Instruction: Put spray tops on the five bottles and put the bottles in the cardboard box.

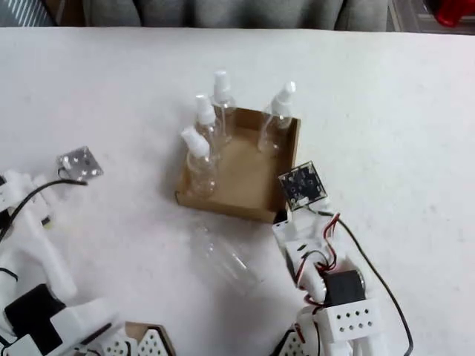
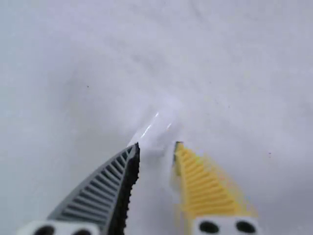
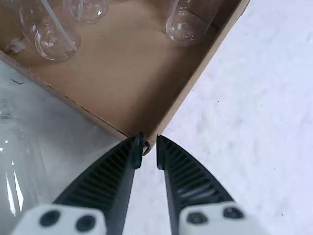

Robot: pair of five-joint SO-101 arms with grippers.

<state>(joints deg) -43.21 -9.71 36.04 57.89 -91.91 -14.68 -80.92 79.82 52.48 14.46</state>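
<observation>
— Bottles (image 1: pixel 208 122) from above?
— Four, spray-topped, upright inside the cardboard box (image 1: pixel 245 176); a fifth bottle (image 1: pixel 223 259), uncapped, lying just outside its near wall.
— Left wrist?
— Left gripper (image 2: pixel 156 147) clamped on a white spray top (image 2: pixel 156 129), well apart from the box.
— Right wrist?
— Right gripper (image 3: pixel 148 146) nearly closed, pinching the box's corner.

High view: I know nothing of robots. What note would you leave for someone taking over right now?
Left hand closed on a white spray top.
Right hand nearly closed at the near corner of the cardboard box, seemingly pinching it.
Done: four capped bottles stand in the box.
To do: fifth bottle lies on the table before the box, apparently uncapped; cap it, box it.
</observation>
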